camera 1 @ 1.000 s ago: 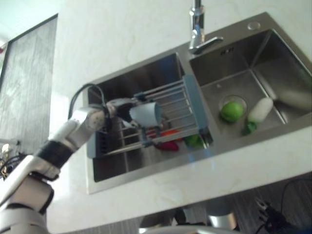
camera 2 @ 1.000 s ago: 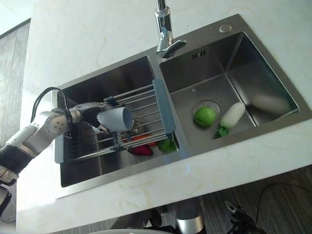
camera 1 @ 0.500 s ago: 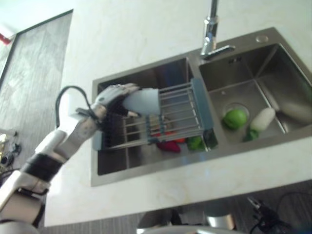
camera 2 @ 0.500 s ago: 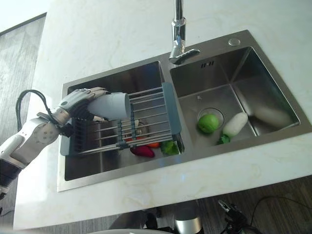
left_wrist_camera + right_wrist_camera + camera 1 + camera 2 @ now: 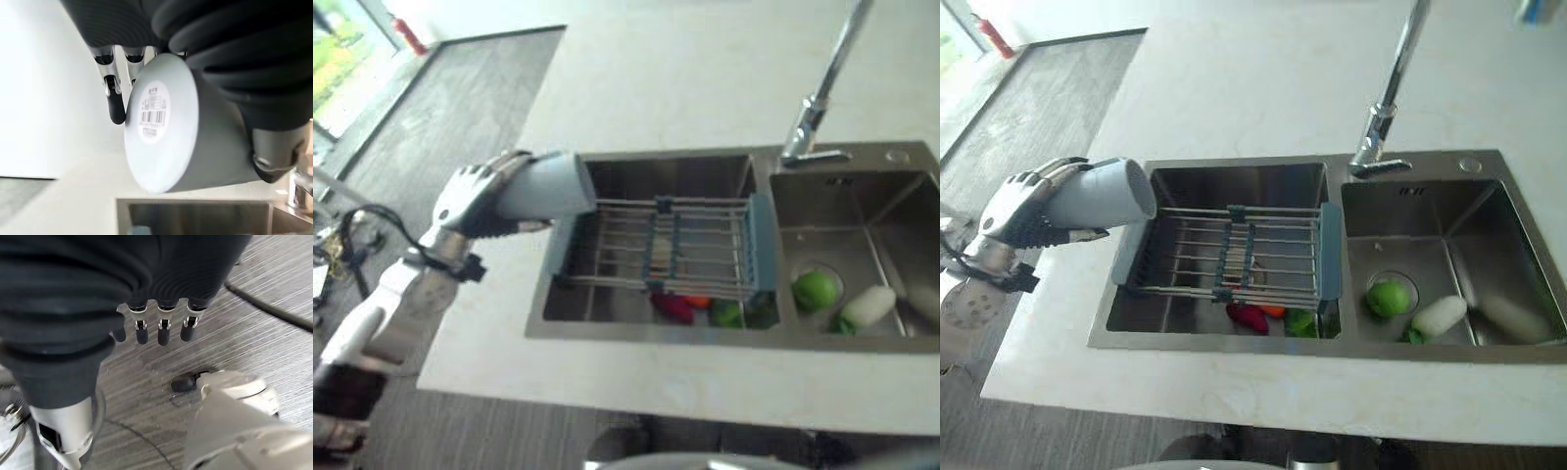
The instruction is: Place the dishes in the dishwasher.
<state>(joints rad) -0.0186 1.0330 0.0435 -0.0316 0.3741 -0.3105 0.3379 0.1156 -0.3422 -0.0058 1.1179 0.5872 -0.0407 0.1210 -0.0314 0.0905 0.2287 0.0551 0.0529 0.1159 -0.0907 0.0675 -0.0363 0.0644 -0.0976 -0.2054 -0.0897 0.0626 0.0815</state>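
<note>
A pale marbled bench (image 5: pixel 1263 88) is carrying a steel double sink (image 5: pixel 1327 338), with grey wood-patterned floor (image 5: pixel 1028 98) showing beyond its left end. A tall tap (image 5: pixel 1386 108) is standing behind the divider between the two basins.

A rack (image 5: pixel 1234 255) of steel bars with blue-grey end pieces is lying across the left basin, resting on its rim. Under the rack, on the basin floor, a red pepper (image 5: pixel 1250 317), something orange (image 5: pixel 1273 311) and a green vegetable (image 5: pixel 1299 321) are lying close together. In the right basin a green round fruit (image 5: pixel 1388 298) is sitting over the drain, and a white radish (image 5: pixel 1438 316) is lying just beside it.

The left hand (image 5: pixel 475 196) is hovering over the bench at the left end of the sink, its fingers and thumb curling round a pale grey cup (image 5: pixel 543 186). The cup is lying on its side in the grasp, mouth pointing toward the sink, clear of the rack and above the bench edge. In the left wrist view the cup's base (image 5: pixel 161 122) is facing the camera, carrying a barcode sticker (image 5: pixel 152 110).

The right hand (image 5: pixel 159 328) is hanging over the floor, fingers relaxed and holding nothing.
</note>
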